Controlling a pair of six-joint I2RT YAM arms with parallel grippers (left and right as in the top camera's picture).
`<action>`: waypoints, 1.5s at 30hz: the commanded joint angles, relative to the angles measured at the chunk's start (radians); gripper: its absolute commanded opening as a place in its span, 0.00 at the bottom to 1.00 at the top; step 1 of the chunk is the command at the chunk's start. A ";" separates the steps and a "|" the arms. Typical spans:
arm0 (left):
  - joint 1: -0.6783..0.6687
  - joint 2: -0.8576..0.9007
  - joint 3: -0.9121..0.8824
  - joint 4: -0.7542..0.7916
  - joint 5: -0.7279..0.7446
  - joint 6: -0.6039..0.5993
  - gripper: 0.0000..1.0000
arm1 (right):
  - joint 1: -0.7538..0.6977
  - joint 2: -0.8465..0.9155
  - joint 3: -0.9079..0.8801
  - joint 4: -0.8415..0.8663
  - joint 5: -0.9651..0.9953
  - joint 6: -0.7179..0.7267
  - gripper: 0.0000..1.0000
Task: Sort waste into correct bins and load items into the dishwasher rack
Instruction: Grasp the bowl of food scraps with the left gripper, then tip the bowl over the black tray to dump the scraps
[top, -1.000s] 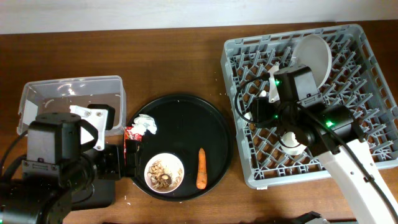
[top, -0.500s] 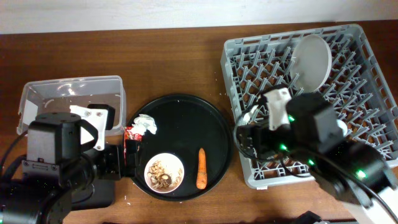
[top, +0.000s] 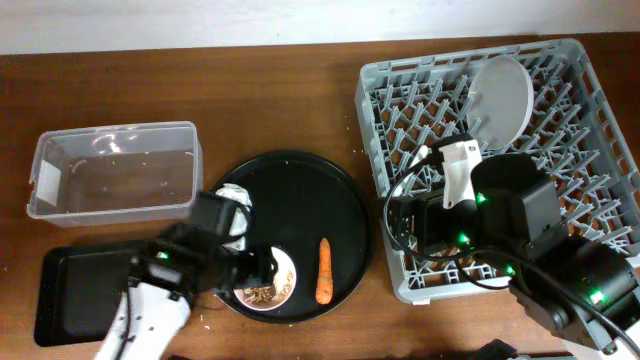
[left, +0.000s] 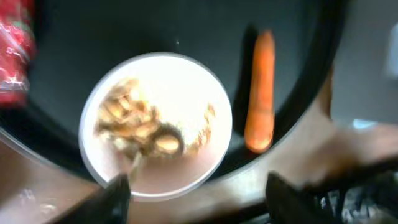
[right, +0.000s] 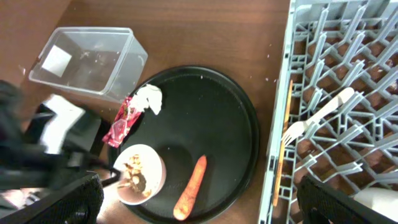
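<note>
The white bowl (left: 155, 118) sat at the near edge of the round black tray (right: 205, 118), w/ brownish food scraps (left: 134, 127) heaped inside and the carrot (left: 261, 93) just beside it, not touching. The left gripper (left: 199, 190) hung right above the bowl, claw spread wide and empty, one finger either side of the near rim; view was blurred, so contact couldn't be told. Bowl prob. light, stiff and glossy, i.e. slippery: best pinched on the rim, one finger inside, and kept level or the loose scraps spill. Carrot looked firm and round, might roll; take it mid-length. Red wrapper (right: 126, 118) and napkin (right: 150, 98) lay side by side at the tray's left edge, both soft, near weightless. The right gripper (right: 205, 202) was also wide, empty, over the dishwasher rack (top: 365, 130), which held plate (top: 500, 95), fork (right: 314, 121), chopstick (right: 283, 143). Table (top: 280, 100) was dark smooth wood; clear tub (top: 115, 170) and shallow black tray (top: 75, 295) lay left of the round tray.
</note>
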 joint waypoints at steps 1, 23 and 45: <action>-0.110 0.072 -0.088 0.141 -0.140 -0.222 0.60 | 0.005 0.003 0.006 -0.016 0.007 0.011 0.99; -0.206 0.375 0.081 0.254 -0.336 0.132 0.59 | 0.005 0.048 0.006 -0.083 0.008 0.011 0.99; -0.270 0.351 0.193 0.085 -0.425 -0.014 0.00 | 0.005 0.085 0.006 -0.134 0.008 0.011 0.99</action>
